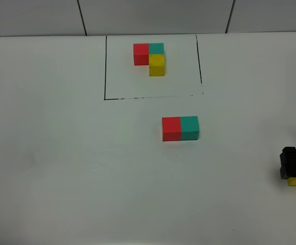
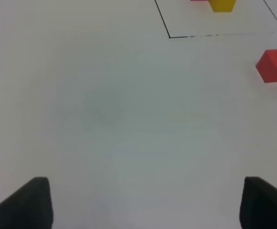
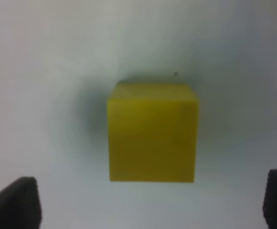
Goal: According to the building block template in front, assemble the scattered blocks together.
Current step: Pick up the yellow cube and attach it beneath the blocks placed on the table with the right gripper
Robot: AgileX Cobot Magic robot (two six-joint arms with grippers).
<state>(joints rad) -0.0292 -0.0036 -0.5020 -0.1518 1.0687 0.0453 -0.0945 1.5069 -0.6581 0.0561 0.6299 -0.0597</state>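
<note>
The right hand (image 3: 147, 205) is hovering with its fingers spread wide on either side of the loose yellow cube (image 3: 152, 132), not pinching it. The cube is sitting flat on the bench (image 1: 61, 168), far to the right and well apart from the red cube (image 1: 171, 128) and teal cube (image 1: 190, 127). Those two are touching side by side, just below the black frame (image 1: 105, 66) around the template (image 1: 151, 57).

The pick-up is likely going best if the fingers are closing squarely on two opposite flat faces, centred, so the cube is not twisting. Going by the template, it is belonging against the teal cube's near face. Bare bench is lying open there, so a near-side approach is risking no knock to the pair. The left hand (image 2: 145, 202) is waiting spread and empty.
</note>
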